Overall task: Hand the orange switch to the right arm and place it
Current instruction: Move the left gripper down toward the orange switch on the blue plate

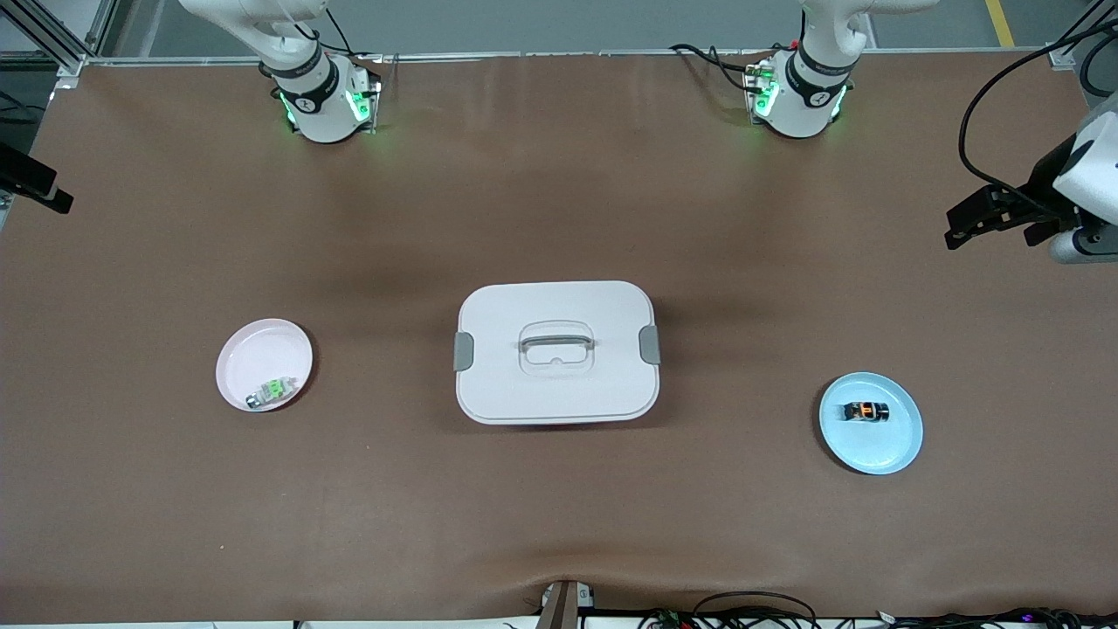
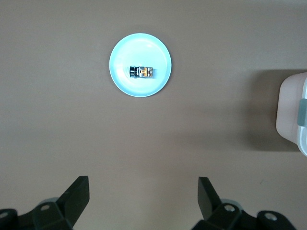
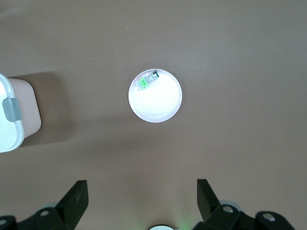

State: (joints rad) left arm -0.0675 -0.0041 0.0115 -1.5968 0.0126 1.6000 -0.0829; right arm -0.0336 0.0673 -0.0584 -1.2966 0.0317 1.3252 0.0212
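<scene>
You have a tiny, light, rigid orange switch on the blue plate; pinch its black ends, both tools spread empty.

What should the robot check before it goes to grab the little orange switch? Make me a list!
1. Orange switch lies on the blue plate: ok.
2. Nothing covers the switch: ok.
3. Left gripper fingers open, holding nothing: ok.
4. Left gripper right over the switch: not ok, it is up over the table's left arm end, off the plate.
5. Right gripper fingers open, ready to receive: ok.
6. Pink plate has room beside the green-and-white part: ok.
</scene>
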